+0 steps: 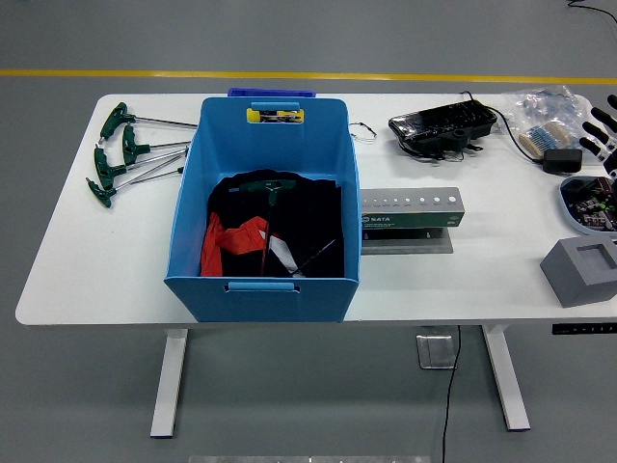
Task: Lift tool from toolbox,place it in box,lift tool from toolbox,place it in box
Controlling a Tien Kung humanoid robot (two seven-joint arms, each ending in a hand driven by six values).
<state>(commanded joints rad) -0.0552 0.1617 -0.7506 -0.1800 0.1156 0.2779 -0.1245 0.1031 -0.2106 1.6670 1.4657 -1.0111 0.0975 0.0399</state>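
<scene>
T-handle tools [120, 149] lie at upper left of the bench [77, 260], beside the blue box [265, 285] (one already inside). Right robot hand [600, 130], fingers spread and empty, hovers at the right edge; reaching seems next.

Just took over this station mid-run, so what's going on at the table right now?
Nothing is being held at this moment. The right hand shows only at the table's far right edge, fingers spread and empty, above the small tray of parts. The left arm is out of view. One green T-handle tool already lies inside the blue box, on dark cloth. Several more T-handle wrenches lie on the table left of the box. The grey tool stand sits right of it.
</scene>
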